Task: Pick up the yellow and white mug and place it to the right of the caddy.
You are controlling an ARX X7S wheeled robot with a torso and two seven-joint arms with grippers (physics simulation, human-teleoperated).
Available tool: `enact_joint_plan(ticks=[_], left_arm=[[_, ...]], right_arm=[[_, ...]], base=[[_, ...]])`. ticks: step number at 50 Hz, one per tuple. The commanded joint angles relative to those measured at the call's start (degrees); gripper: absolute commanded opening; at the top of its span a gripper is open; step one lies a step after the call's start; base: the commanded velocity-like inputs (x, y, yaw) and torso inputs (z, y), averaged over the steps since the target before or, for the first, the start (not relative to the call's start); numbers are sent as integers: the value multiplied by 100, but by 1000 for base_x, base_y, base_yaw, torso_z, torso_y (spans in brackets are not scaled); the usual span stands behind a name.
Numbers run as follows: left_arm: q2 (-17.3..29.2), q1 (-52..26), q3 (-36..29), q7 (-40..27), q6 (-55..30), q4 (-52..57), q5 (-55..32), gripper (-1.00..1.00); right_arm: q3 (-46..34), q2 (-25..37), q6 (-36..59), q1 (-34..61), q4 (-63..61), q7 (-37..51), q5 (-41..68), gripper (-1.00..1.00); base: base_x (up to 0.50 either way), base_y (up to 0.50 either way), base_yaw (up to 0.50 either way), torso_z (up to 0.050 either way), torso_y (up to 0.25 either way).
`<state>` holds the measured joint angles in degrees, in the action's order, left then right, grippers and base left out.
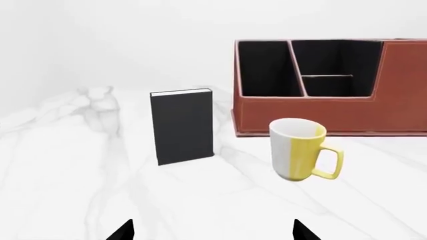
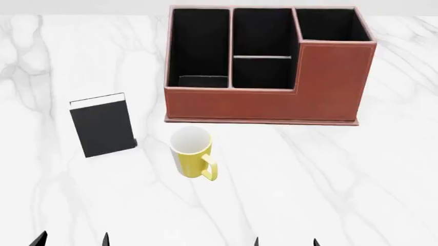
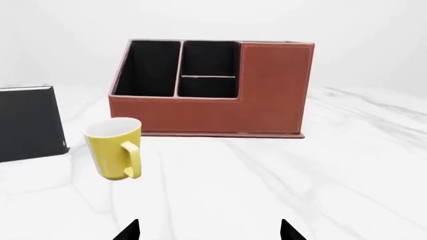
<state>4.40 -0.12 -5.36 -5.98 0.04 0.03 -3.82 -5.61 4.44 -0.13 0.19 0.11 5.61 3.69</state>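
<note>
White marble tabletop (image 2: 356,179) carries the upright yellow and white mug (image 2: 191,152) just before the caddy (image 2: 267,97), handle facing the robot, between both spread, empty grippers, seemingly nearer the right gripper (image 2: 285,242) than the left gripper (image 2: 72,240).

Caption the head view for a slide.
Yellow and white mug upright on marble table before the caddy, black book at left, both grippers open and empty.

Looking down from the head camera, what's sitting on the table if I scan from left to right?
Upright black book → yellow and white mug, just in front of the caddy's left end → the caddy, whose body runs furthest right.
</note>
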Motion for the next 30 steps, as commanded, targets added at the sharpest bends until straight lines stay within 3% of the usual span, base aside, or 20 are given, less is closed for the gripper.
enact_joint_plan(ticks=[1,20,24,30], left_arm=[[70,-19,-91,-112,-63,-3,-64,100],[178,9,-208,-297,148,0,-131,100],[234,77,-321,-382,331,186,74,100],[362,242,-424,-670,-406,1509,580,100]], right_arm=[[-112,79,-7,16,26,101,29,100],[-211,178,-178,-44,-67,250,170,100],[-178,213,76,-170,-704,213,479,100],[-313,395,635,-376,-2395,234,651,100]], base=[[0,0,0,0,0],[0,0,0,0,0],[0,0,0,0,0],[0,0,0,0,0]])
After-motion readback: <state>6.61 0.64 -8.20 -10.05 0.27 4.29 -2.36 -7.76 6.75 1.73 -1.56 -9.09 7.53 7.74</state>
